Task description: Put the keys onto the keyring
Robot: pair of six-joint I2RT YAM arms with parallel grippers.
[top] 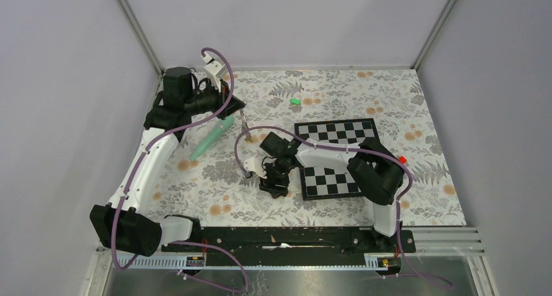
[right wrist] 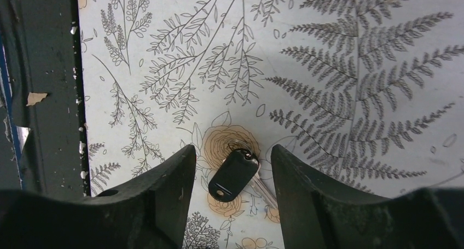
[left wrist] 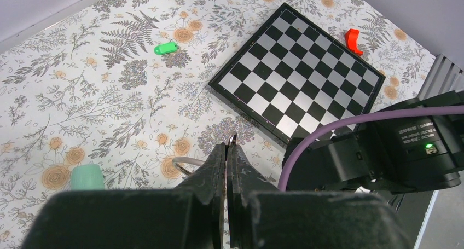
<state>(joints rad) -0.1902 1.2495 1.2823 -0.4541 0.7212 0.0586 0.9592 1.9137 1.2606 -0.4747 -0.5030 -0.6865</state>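
I am observing the right end effector (right wrist: 232,156) standing released astride the small black-headed key (right wrist: 234,175), whose long axis is lying diagonally across the gap; this arm is nearer.

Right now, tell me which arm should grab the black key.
Right. The right gripper is open, with the black key lying on the floral cloth between its fingers. The left gripper is shut.

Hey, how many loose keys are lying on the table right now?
2. A green-headed key lies beyond the chessboard's far left corner; a black-headed key lies inside the open right claw. Others on the keyring may be hidden.
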